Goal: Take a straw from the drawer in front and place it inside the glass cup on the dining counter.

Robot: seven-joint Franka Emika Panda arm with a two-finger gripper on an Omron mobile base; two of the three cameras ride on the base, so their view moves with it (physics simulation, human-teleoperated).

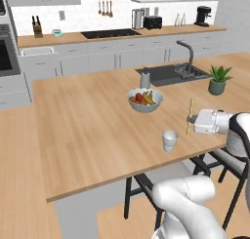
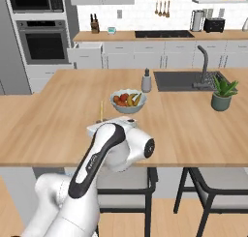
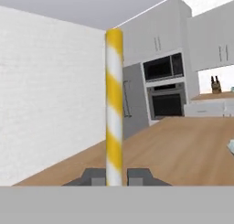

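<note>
Over the dining counter (image 1: 88, 121), the gripper (image 1: 189, 119) pinches the straw (image 1: 189, 116) upright. The glass cup (image 1: 170, 140) stands at its 7 o'clock, apart.

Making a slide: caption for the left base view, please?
Claw holds the striped straw upright over the dining counter, right of the glass cup.
</note>
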